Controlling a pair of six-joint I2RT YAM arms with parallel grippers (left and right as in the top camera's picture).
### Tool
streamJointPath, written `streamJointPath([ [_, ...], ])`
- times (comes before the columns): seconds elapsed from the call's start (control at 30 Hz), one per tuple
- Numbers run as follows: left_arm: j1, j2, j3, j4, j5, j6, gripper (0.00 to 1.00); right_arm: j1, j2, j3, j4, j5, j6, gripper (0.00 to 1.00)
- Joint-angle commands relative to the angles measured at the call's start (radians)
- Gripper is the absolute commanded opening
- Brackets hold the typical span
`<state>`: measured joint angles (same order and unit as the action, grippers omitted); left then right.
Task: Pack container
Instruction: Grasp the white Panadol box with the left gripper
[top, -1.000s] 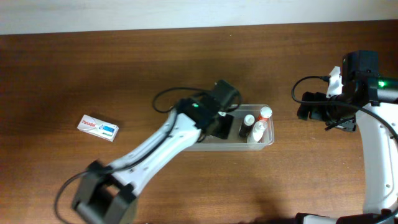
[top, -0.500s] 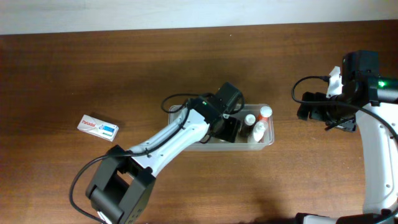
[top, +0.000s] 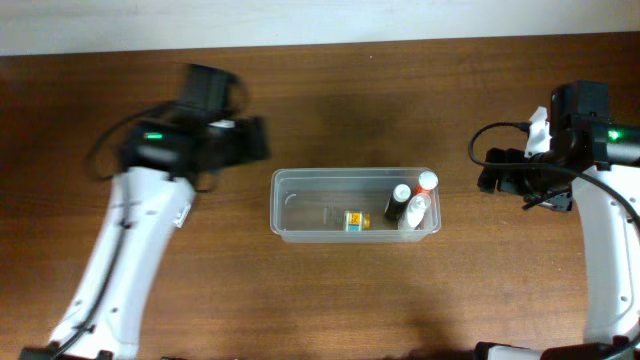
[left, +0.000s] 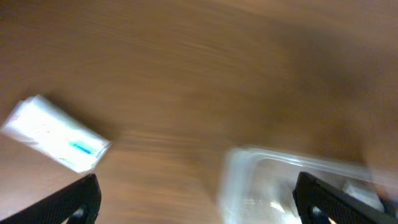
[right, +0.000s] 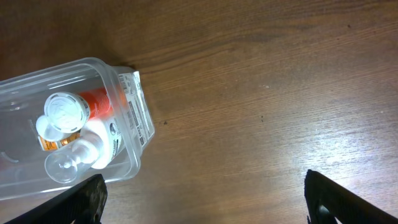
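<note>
Both sets of jaws are spread wide, nothing in them. The left gripper (left: 199, 208) hangs over bare table (top: 330, 100) btw the white box (left: 56, 134) and the container (top: 300, 210), prob going for the box next since it's the only thing I can see lying outside. The right gripper (right: 205, 208) sits off the container's bottle end, out of the way imo. The bottles (top: 410, 205) + a small yellow item (top: 353, 221) are inside, in the right half.
</note>
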<state>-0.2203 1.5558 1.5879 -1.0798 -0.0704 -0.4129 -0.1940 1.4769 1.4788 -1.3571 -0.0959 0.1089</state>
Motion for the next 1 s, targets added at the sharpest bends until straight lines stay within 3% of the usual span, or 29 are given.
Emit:
streamJointPath([
  [0.0,0.203,0.033,-0.021,-0.028,0.000,-0.140,0.99,0.000,0.000,-0.005,0.002,-0.005,-0.001,0.93],
  [0.33,0.463,0.243,-0.131,0.011,0.051,-0.313,0.99,0.000,0.000,-0.005,0.002,-0.005,-0.001,0.93],
  [0.53,0.487,0.459,-0.132,0.040,0.118,-0.313,0.99,0.000,0.000,-0.005,-0.003,-0.005,-0.001,0.93],
  [0.77,0.487,0.582,-0.132,0.051,0.134,-0.312,0.99,0.000,0.000,-0.005,-0.009,-0.005,-0.001,0.93],
  [0.87,0.487,0.583,-0.131,0.050,0.130,-0.296,0.90,0.000,0.000,-0.005,-0.009,-0.005,-0.001,0.93],
  [0.97,0.487,0.575,-0.128,0.048,0.119,-0.271,0.72,0.000,0.000,-0.005,-0.009,-0.005,-0.001,0.93],
])
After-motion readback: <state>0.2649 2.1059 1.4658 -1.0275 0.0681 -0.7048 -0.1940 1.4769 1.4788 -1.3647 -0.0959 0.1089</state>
